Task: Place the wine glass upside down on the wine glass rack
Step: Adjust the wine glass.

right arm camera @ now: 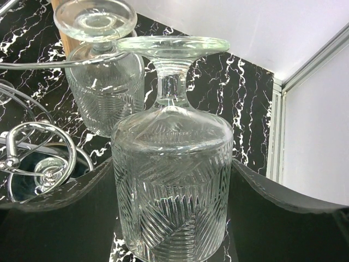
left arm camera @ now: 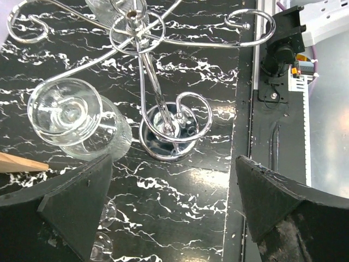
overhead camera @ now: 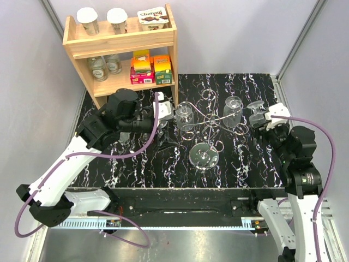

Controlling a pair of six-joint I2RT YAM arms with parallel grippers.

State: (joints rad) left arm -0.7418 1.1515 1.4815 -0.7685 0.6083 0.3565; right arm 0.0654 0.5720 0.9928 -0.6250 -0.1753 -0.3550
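Wine glass (overhead camera: 255, 111) is upside down, foot up and bowl down, sitting between the fingers of the right gripper (right arm camera: 173, 207). The jaws are fairly wide but pressed against both sides of the ribbed bowl, so it's got hold of it. It's just off the right side of the wine glass rack (overhead camera: 210, 123), right next to another glass (overhead camera: 233, 109) hanging there. I can't tell if its rim is touching the black marbled table (overhead camera: 234, 164). A third glass (overhead camera: 184, 115) hangs on the rack's left side. The left gripper (left arm camera: 172, 180) hovers near that one, jaws spread fully and holding nothing. The wooden shelf (overhead camera: 120, 41) is at the back left.
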